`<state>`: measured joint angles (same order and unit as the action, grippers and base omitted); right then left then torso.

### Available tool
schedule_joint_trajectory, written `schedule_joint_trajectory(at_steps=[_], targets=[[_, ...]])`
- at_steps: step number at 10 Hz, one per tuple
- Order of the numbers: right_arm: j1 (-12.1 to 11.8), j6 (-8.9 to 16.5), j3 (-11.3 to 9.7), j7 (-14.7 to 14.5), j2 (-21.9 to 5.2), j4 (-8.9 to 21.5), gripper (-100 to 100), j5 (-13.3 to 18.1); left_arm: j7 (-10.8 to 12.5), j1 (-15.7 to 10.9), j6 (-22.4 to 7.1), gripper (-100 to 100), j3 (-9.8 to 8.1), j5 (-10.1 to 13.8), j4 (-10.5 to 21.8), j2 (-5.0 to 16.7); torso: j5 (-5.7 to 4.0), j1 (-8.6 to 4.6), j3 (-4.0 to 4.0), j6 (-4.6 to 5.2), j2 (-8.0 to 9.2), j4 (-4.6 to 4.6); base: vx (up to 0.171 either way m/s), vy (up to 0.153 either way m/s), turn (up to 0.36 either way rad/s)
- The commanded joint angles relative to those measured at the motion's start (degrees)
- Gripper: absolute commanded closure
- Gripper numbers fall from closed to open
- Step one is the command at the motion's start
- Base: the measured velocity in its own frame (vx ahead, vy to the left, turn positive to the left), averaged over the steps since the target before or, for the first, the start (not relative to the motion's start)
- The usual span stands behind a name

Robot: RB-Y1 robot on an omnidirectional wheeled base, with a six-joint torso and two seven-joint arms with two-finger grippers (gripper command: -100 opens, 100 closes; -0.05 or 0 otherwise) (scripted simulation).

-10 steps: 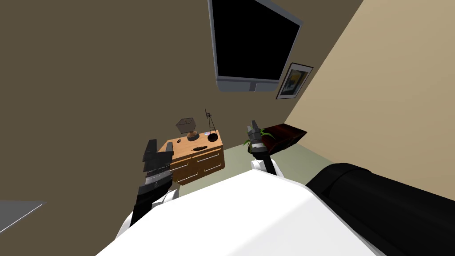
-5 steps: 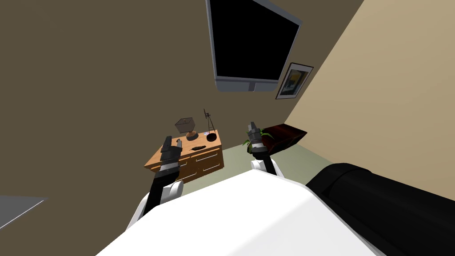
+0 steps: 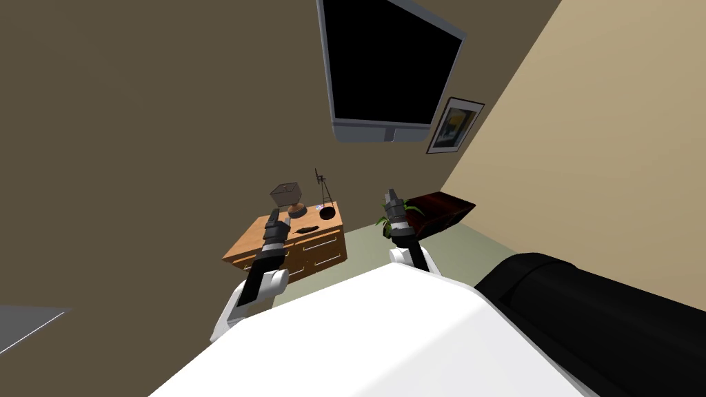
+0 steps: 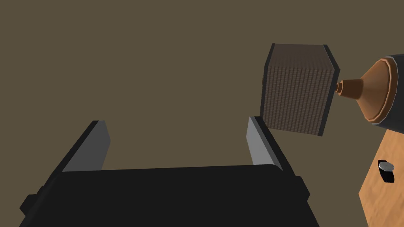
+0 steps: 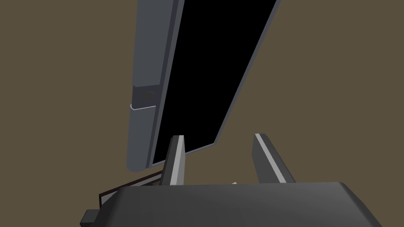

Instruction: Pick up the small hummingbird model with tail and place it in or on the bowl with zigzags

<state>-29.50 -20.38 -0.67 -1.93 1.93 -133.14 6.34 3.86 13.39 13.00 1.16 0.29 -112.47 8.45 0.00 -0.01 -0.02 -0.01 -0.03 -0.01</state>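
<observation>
A wooden dresser (image 3: 324,242) stands against the brown wall. On its top lies a small dark slender object (image 3: 307,229), apparently the hummingbird model, too small to make out. Near the top's right end sits a dark round bowl (image 3: 327,213). My left gripper (image 3: 274,219) reaches over the dresser's left part, left of the slender object. In the left wrist view the left gripper (image 4: 175,120) is open and holds nothing, facing the wall beside a lamp shade (image 4: 298,88). My right gripper (image 3: 393,200) is raised to the right of the dresser. In its wrist view the right gripper (image 5: 219,136) has its fingers apart, with nothing between them.
A lamp (image 3: 288,196) and a thin dark tripod stand (image 3: 324,186) are at the back of the dresser top. A small dark object with a grey cap (image 4: 386,169) lies by the lamp base (image 4: 375,94). A dark red low table (image 3: 445,210) with a plant stands right; the black shape nearer is part of my own body.
My left arm has stretched forward, carrying its gripper further out over the dresser's left part. The right arm has stayed in place.
</observation>
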Motion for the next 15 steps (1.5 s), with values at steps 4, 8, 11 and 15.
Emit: schedule_joint_trajectory(at_steps=[4,8,11,15], targets=[[0.0,0.0,0.0,0.0,0.0,0.0,0,0.0,0.0,-5.1,-5.5,-100,0.11,1.5,6.5,1.2,0.0,0.03,0.0,0.01,0.0,0.0,-0.001,0.002,-0.012],[0.0,0.0,0.0,0.0,0.0,0.0,0,0.0,0.0,-10.3,-10.2,-100,0.04,3.0,12.2,2.2,0.01,0.04,0.01,-0.01,0.01,0.0,-0.001,0.005,-0.016],[0.0,0.0,0.0,0.0,0.0,0.0,0,0.0,0.0,-12.9,-14.1,-100,0.0,3.8,15.9,2.7,0.01,0.05,0.0,0.0,-0.01,0.0,0.001,0.011,-0.019],[0.0,0.0,0.0,0.0,0.0,0.0,0,0.0,0.0,-18.2,-20.3,-100,-0.1,5.4,22.6,3.6,0.01,0.08,0.01,0.0,0.01,0.0,-0.001,0.014,-0.023]])
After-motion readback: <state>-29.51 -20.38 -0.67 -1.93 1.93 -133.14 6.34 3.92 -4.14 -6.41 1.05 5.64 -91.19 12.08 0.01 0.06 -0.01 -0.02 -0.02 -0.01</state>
